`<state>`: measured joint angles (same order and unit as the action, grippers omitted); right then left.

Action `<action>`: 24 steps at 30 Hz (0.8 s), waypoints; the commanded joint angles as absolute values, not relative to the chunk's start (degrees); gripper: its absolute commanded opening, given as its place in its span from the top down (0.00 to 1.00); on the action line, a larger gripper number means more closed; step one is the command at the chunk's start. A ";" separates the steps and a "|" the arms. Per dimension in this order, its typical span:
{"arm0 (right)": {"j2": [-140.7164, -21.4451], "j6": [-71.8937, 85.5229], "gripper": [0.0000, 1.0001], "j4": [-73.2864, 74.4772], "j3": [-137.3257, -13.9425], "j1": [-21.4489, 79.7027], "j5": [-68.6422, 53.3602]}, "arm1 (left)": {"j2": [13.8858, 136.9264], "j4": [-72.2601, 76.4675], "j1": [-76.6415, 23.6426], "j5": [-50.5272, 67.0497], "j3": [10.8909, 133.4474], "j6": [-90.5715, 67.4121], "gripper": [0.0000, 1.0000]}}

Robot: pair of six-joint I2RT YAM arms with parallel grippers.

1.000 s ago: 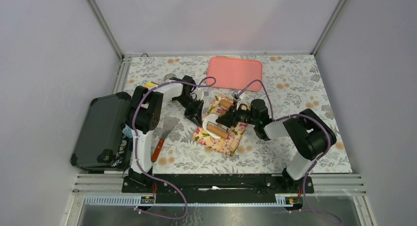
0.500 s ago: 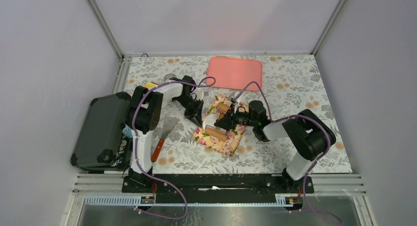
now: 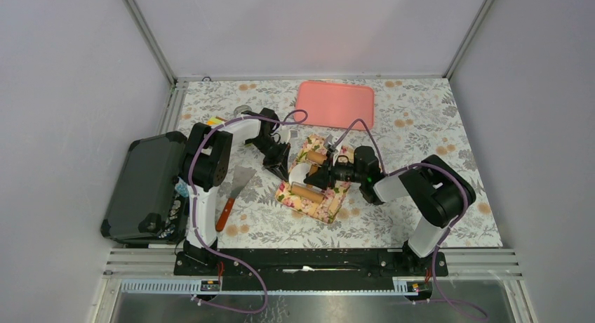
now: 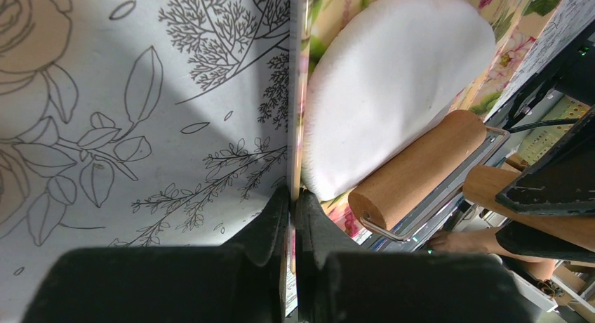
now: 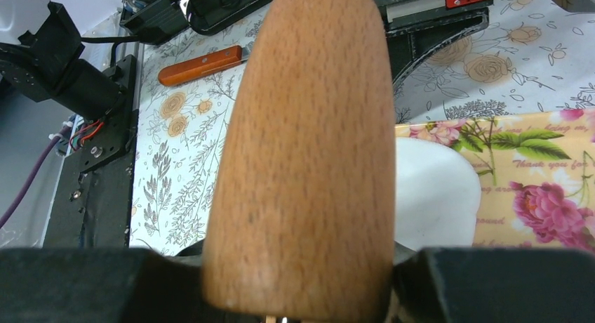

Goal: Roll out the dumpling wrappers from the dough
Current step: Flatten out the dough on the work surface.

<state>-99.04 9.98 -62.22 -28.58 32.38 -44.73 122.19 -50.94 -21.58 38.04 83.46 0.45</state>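
Observation:
The dough (image 3: 298, 171) is a smooth white flattened mass on a floral board (image 3: 319, 203). It also shows in the left wrist view (image 4: 393, 77) and the right wrist view (image 5: 435, 196). My right gripper (image 3: 328, 172) is shut on the wooden handle (image 5: 309, 147) of the rolling pin. The pin's roller (image 3: 307, 192) lies on the near edge of the dough (image 4: 414, 172). My left gripper (image 3: 282, 167) is shut on the board's left edge (image 4: 298, 91), its fingers (image 4: 266, 228) pinching it. No round wrappers are in view.
A pink tray (image 3: 335, 104) lies at the back. A scraper with an orange handle (image 3: 235, 189) lies left of the board, also in the right wrist view (image 5: 200, 63). A black case (image 3: 140, 189) stands at the far left.
My right gripper has moved a little towards the near side with the rolling pin, and the roller has shifted towards the near edge of the dough. The left gripper has stayed on the board.

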 commanded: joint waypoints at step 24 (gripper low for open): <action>-90.78 5.52 1.00 -48.11 -34.24 34.00 -60.50 | 124.94 -46.88 -19.68 28.50 82.83 3.97 1.00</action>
